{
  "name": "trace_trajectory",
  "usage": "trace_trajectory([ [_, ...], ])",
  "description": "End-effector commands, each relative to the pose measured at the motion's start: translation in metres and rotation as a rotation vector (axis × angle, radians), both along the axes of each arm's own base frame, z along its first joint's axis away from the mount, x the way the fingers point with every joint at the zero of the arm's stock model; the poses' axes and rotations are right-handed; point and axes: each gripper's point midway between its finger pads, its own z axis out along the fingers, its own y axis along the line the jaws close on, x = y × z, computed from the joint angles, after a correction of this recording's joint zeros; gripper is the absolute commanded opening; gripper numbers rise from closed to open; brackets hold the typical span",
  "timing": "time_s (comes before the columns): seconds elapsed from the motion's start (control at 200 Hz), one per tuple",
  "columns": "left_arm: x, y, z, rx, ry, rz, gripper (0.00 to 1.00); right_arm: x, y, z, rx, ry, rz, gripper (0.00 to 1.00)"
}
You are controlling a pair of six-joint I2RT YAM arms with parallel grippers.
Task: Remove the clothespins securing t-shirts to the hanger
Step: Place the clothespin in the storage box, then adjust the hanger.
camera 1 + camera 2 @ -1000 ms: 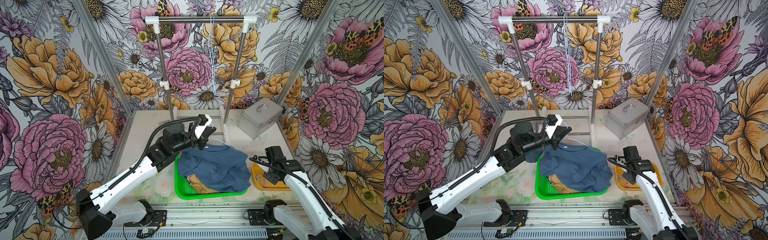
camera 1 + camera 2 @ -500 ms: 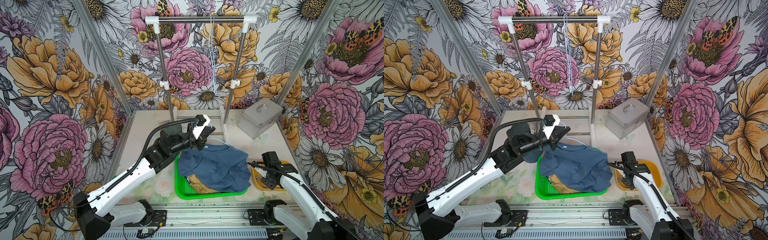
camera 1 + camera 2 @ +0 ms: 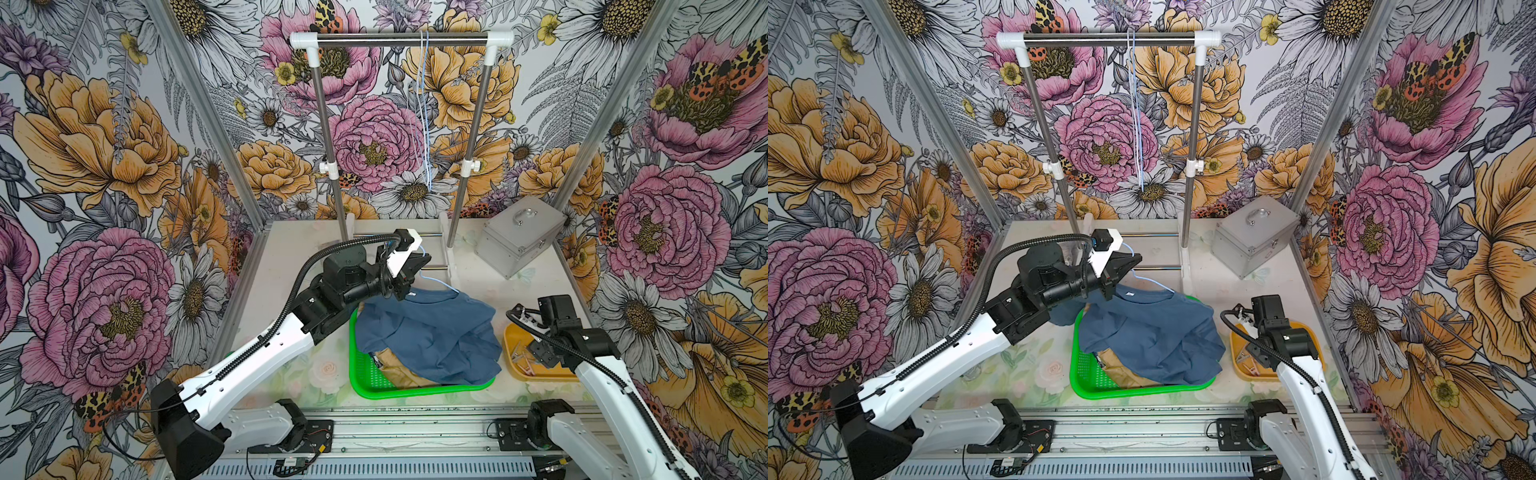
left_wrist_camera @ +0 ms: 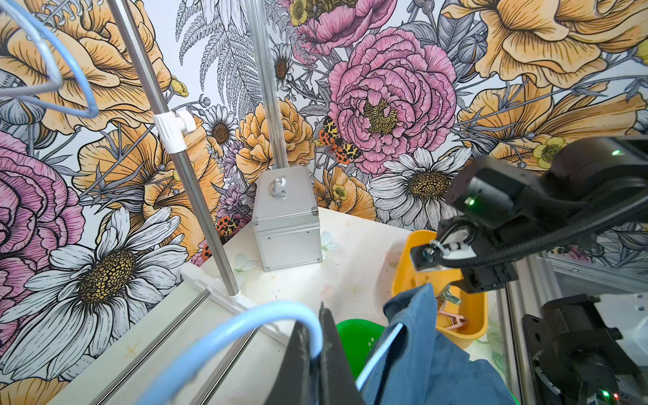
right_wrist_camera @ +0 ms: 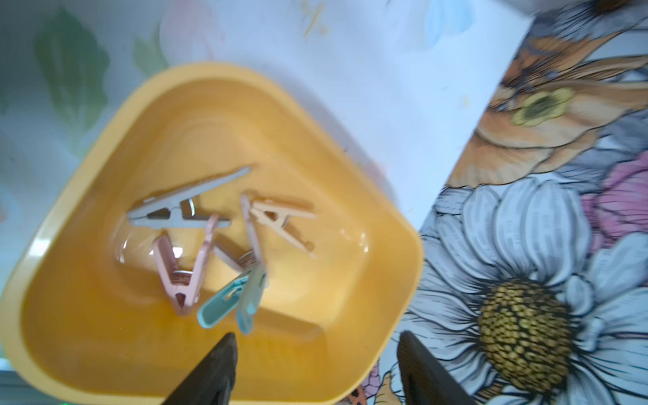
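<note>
Clothespins [image 5: 201, 266] lie loose in a yellow bin [image 5: 105, 147] just beside the green basket [image 3: 415, 390]; the right gripper [image 5: 315, 350] hangs over that bin, jaws wide apart, gripping nothing. A blue t-shirt [image 3: 432, 332] is heaped in the basket over a tan shirt [image 3: 399, 368]. Above the basket's far rim, the left gripper [image 4: 315, 333] is clamped tight on a pale blue wire hanger [image 4: 224, 336].

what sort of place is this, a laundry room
Probably a robot test cell, not a home: two white robot arms on an aluminium rail, flower-printed wall panels, a small steel clothes rack.
</note>
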Motion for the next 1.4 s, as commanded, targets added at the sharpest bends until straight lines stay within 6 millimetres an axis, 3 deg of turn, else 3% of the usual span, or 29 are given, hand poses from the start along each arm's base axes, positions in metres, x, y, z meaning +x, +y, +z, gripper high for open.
trace_trajectory([
  [0.0,-0.002,0.0,0.02,-0.029,-0.039,-0.021,0.0,0.007,-0.004,0.05,0.029,-0.144,-0.074,0.85],
  [0.08,-0.002,0.002,0.021,-0.021,-0.037,-0.013,0.0,0.018,0.002,0.088,0.085,-0.24,-0.097,0.95],
  [0.24,-0.001,0.002,0.023,-0.019,-0.028,-0.009,0.0,0.044,0.039,0.176,0.32,-0.455,-0.071,0.98],
  [0.345,0.0,0.001,0.025,-0.01,-0.021,-0.015,0.0,0.05,0.085,0.213,0.551,-0.508,0.023,0.98],
  [0.46,0.002,-0.002,0.027,-0.016,0.004,-0.028,0.0,0.047,0.148,0.239,0.827,-0.531,0.213,0.97],
  [0.555,0.004,-0.005,0.029,-0.028,0.028,-0.028,0.0,0.041,0.189,0.258,1.015,-0.584,0.376,0.97],
  [0.675,0.004,-0.009,0.032,-0.041,0.05,-0.037,0.0,0.031,0.232,0.266,1.172,-0.57,0.572,0.95],
  [0.895,-0.005,-0.012,0.042,-0.055,0.04,-0.079,0.0,0.035,0.286,0.257,1.232,-0.464,0.78,0.93],
  [1.175,-0.017,-0.006,0.045,-0.045,0.034,-0.081,0.0,0.05,0.315,0.242,1.237,-0.368,0.876,0.8],
  [1.395,-0.02,-0.011,0.043,-0.045,0.046,-0.093,0.0,0.047,0.329,0.248,1.331,-0.328,0.932,0.63],
])
